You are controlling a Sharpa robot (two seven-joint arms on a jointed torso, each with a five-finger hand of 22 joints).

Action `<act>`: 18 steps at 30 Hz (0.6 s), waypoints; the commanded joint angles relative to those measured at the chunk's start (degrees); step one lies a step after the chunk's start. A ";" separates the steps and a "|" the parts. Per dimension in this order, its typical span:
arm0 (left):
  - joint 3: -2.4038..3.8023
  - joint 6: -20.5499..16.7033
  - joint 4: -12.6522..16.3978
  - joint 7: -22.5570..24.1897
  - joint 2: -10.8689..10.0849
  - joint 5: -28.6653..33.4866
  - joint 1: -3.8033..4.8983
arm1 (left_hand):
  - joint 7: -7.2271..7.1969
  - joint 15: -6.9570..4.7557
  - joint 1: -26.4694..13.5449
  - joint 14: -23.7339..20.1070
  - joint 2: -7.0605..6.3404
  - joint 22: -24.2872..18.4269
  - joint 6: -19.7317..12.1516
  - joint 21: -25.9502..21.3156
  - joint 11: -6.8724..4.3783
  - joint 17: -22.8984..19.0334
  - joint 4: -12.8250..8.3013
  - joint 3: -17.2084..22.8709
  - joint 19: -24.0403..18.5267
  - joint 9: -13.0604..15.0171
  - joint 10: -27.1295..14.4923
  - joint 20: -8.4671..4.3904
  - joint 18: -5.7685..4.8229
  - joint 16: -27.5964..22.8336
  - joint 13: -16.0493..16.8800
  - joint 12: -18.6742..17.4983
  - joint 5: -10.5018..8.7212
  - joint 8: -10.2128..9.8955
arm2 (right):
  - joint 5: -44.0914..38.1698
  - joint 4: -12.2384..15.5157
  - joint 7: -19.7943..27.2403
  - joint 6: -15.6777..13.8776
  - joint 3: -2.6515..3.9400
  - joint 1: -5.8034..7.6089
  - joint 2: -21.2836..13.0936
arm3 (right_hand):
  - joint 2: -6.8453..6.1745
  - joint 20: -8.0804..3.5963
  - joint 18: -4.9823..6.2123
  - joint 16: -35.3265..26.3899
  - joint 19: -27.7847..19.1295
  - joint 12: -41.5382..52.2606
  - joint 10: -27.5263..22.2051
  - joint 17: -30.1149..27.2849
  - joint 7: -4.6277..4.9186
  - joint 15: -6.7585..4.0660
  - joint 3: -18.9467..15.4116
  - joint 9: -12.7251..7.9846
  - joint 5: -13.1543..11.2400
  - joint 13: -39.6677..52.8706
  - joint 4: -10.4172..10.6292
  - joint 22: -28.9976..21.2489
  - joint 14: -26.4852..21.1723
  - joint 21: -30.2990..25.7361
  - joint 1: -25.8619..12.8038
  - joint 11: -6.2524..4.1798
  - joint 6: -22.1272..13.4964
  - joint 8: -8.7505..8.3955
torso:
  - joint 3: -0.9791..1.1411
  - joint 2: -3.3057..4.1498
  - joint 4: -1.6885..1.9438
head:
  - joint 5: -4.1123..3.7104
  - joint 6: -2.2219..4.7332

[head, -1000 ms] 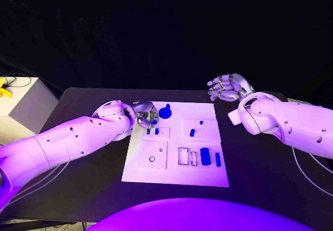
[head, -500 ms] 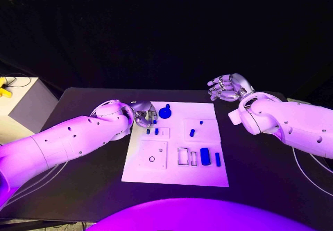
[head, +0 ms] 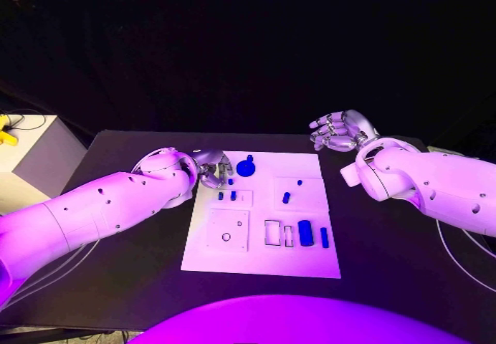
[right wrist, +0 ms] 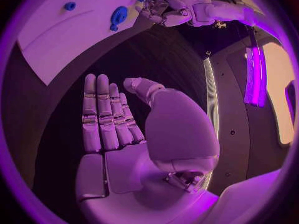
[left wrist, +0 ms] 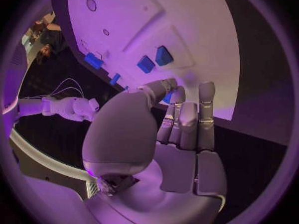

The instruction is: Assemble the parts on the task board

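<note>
At the centre of the black counter (head: 124, 279) lies the white task board (head: 261, 251), long axis running away from the robot. Blue parts on it: a round piece with a stub (head: 246, 168) near the far left corner; two short pegs (head: 226, 195) side by side just below it; two small pegs (head: 292, 190) right of centre. Along the near half, a thick blue bar (head: 305, 231) stands beside a thin blue bar (head: 325, 237), with pale rectangular slots to their left.

Left hand (head: 214, 172) sits at the far left edge of the board, just beside the round piece. In the left wrist view its fingers (left wrist: 187, 122) are partly bent towards the thumb, one straighter and apart, tips over the board edge near the blue pegs (left wrist: 154, 60). Whether anything is pinched cannot be told.

Right hand (head: 338, 130) is raised off the far right corner of the board, well apart from the parts. In the right wrist view its fingers (right wrist: 102, 114) lie extended side by side, thumb out, palm bare.
</note>
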 commanded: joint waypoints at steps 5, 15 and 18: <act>2.55 -2.02 0.26 0.28 -1.42 2.48 0.00 | 1.30 0.18 1.00 -5.20 -0.04 -1.96 0.78 -1.74 0.40 -7.78 -0.49 1.72 -2.83 -0.08 -0.94 -0.08 0.85 -2.32 -0.19 0.70 0.36 0.78 | -10.45 -0.67 -0.95 4.71 0.02 -0.14 -0.17 | 1.04 -3.96 0.69 5.02 9.34 -0.83 4.73 2.13 -0.39 -3.87 -2.58 -0.58 -4.88 -2.09 -2.70 5.74 12.20 8.92 2.87 -2.40 5.22 0.98 | -0.04 -0.09 -0.04 | -0.35 0.00; 6.65 -4.40 1.88 8.45 -6.42 36.54 0.00 | 3.28 2.04 -0.14 -14.92 0.54 -3.84 3.30 -4.94 2.71 -23.83 0.49 0.88 -5.54 -0.13 -2.52 1.56 0.91 -10.78 -4.04 -3.54 0.44 3.43 | -37.09 -0.82 -4.63 13.63 0.02 -0.79 -0.57 | 0.06 -5.79 -0.79 29.36 17.85 -7.20 12.19 19.66 -2.60 -5.85 0.72 -2.01 -11.21 -2.46 -2.15 18.68 20.02 27.41 1.44 -4.60 11.08 -2.64 | -0.05 -0.28 0.06 | -2.26 0.00; 7.06 -1.93 3.07 12.88 -8.09 48.76 -0.30 | 3.62 2.38 -0.39 -15.83 0.76 -4.84 3.01 -6.38 3.10 -24.99 0.77 0.15 -6.15 -0.44 -2.65 1.88 0.92 -12.93 -5.52 -5.14 0.41 3.69 | -45.21 -0.42 -6.72 15.61 0.02 -1.35 -0.68 | -0.81 -5.79 -1.95 37.86 19.94 -8.65 12.50 25.69 -2.89 -5.87 0.98 -1.96 -12.14 -2.44 -1.44 24.00 20.82 35.67 0.73 -4.76 11.38 -3.15 | -0.21 -0.42 0.08 | -2.59 0.00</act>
